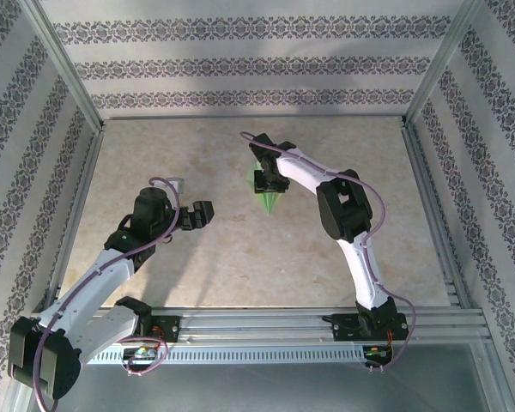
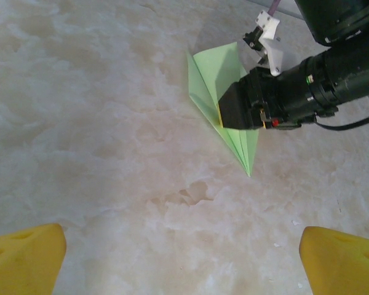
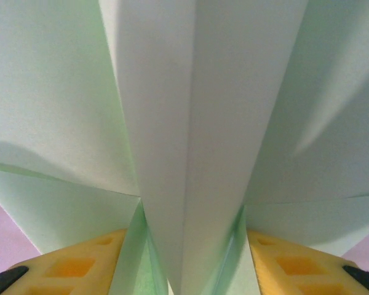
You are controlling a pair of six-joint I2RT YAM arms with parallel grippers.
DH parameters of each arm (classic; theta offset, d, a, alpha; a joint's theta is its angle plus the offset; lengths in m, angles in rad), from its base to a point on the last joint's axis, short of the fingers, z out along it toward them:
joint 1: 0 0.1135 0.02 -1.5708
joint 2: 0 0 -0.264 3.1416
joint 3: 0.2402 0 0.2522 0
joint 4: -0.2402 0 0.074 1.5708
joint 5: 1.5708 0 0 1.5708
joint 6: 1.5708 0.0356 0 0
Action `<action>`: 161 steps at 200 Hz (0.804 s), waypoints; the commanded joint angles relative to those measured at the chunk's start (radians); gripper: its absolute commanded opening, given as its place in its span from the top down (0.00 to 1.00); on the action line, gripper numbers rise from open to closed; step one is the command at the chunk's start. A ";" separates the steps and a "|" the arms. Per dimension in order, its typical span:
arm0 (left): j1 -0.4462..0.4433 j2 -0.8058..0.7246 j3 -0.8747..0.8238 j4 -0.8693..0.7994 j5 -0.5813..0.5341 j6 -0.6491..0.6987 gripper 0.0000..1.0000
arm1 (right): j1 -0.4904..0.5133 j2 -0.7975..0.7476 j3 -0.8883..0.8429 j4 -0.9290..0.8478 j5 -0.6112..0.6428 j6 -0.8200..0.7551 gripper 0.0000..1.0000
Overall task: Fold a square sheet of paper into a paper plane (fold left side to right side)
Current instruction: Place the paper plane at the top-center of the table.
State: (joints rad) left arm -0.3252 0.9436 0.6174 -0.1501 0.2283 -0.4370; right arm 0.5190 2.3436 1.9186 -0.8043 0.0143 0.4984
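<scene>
The square sheet of paper is folded into a slim pale green paper plane that lies near the middle of the table, its nose toward the arms. My right gripper is down over its body. In the right wrist view the plane's centre fold runs up between the yellow fingers, which stand apart on either side of it, so the right gripper is open around it. The left wrist view has the plane with wings spread beside the right gripper. My left gripper hovers open to the left, holding nothing.
The marbled tabletop is bare around the plane. Patterned walls and a metal frame enclose it. A rail runs along the near edge. The left gripper looks down on bare table short of the plane's nose.
</scene>
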 commanded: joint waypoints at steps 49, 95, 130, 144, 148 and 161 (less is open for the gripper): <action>0.015 -0.008 0.030 -0.032 -0.003 0.021 0.03 | 0.001 0.058 0.108 -0.078 0.025 0.000 0.52; 0.016 -0.006 0.031 -0.029 0.002 0.017 0.02 | 0.012 0.016 0.103 -0.092 0.041 0.005 0.53; 0.017 -0.007 0.028 -0.026 0.005 0.014 0.03 | 0.019 -0.011 0.099 -0.111 0.057 0.004 0.55; 0.015 -0.007 0.026 -0.023 0.007 0.011 0.03 | 0.021 -0.015 0.098 -0.117 0.060 0.003 0.54; 0.015 -0.007 0.027 -0.022 0.008 0.012 0.03 | 0.022 -0.015 0.098 -0.118 0.061 0.002 0.53; 0.014 -0.006 0.026 -0.021 0.011 0.010 0.03 | 0.024 -0.015 0.097 -0.121 0.061 0.003 0.53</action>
State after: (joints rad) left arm -0.3252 0.9436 0.6178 -0.1608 0.2287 -0.4370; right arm 0.5331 2.3737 2.0144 -0.8875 0.0448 0.4976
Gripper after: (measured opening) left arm 0.975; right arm 0.467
